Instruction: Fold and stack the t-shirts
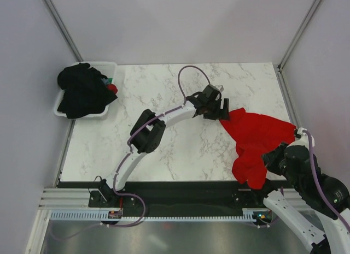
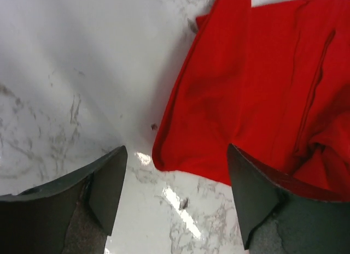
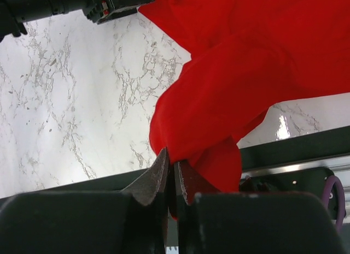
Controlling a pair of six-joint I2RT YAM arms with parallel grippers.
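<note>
Here we are with the red t-shirt (image 1: 257,139), lying crumpled and unfolded on the marble table (image 1: 164,150). At the shirt's near edge we see the right gripper (image 3: 174,161) clenched tight on a bunched fold of red cloth, which billows out above its fingertips. At the shirt's far-left corner the left gripper (image 2: 176,150) hangs with its jaws spread wide, grasping nothing. One finger is above the red fabric and the other above bare marble. Well off to the shirt's left, the black t-shirts (image 1: 82,90) sit heaped in the white tub (image 1: 112,65), spilling over its rim.
</note>
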